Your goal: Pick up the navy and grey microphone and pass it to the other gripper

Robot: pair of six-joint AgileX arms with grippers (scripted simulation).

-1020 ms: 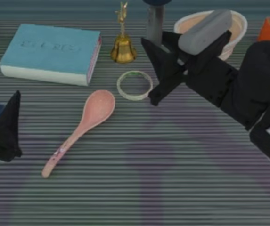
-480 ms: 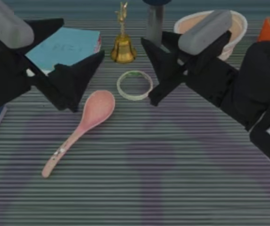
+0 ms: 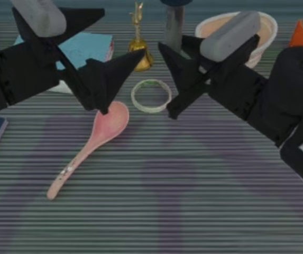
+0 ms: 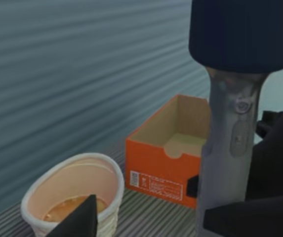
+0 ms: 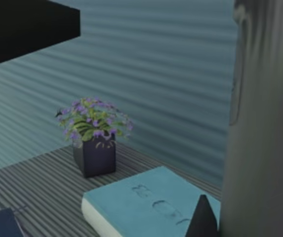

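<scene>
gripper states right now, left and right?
Left tool: open, holding nothing.
Right tool: shut on the navy and grey microphone, upright.

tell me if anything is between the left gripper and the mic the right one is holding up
Nothing visible blocks it. The right gripper holds the navy and grey microphone upright by its grey handle. The left gripper is open, beside it with only air between; the gold bell and the tape ring sit lower, on the table.

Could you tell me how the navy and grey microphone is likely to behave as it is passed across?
The navy and grey microphone looks rigid. Its smooth cylindrical handle may slip or twist in a pincer, and its bulky head probably makes it top-heavy, apt to tip if gripped low.
</scene>
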